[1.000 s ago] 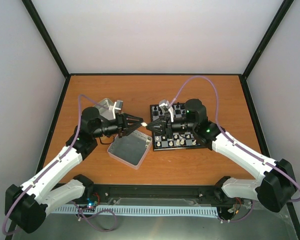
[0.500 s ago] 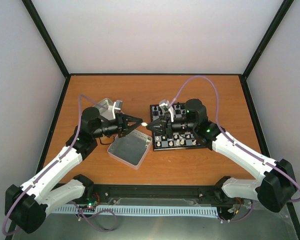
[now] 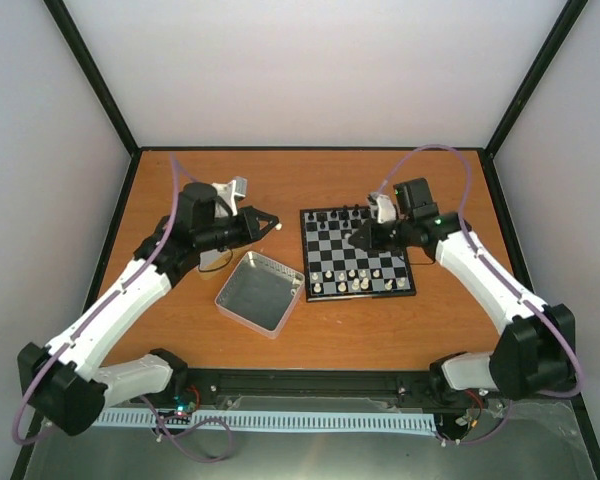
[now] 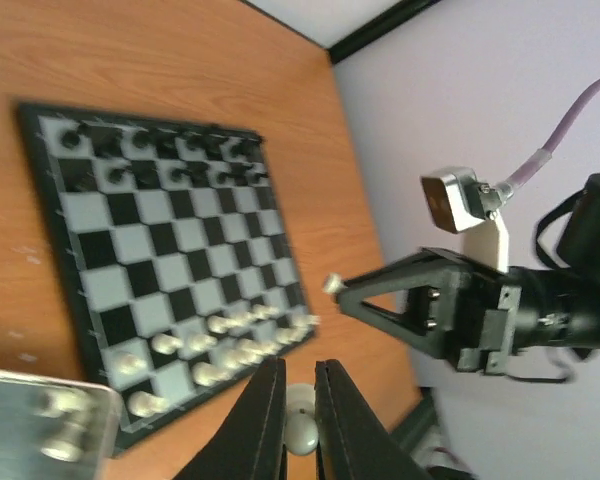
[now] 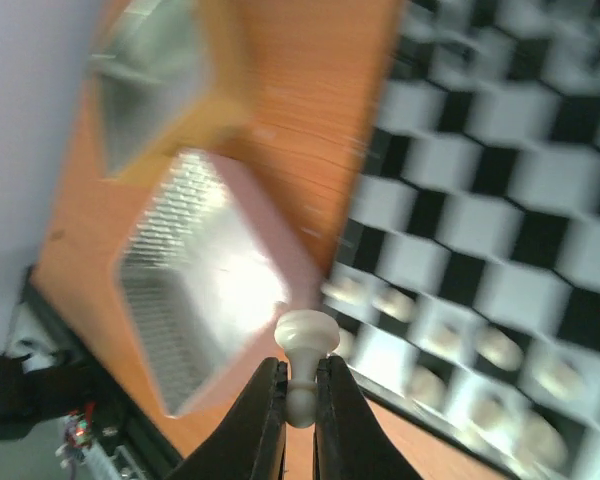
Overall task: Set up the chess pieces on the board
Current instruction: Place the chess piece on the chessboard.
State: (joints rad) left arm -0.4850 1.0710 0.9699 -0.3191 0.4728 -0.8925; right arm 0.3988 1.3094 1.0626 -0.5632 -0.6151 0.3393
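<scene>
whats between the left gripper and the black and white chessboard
Only bare orange wooden tabletop, seen in the top view. The left gripper, shut on a tiny white chess piece, hangs beside the chequered chessboard.

Table matt wood-grain; tray dull pinkish-white plastic with a grey bottom; chess piece smooth glossy cream plastic.

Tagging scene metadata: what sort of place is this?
Probably a lab robot cell: bare white walls in black framing, left arm and right arm bolted to the edge of a wooden table.
</scene>
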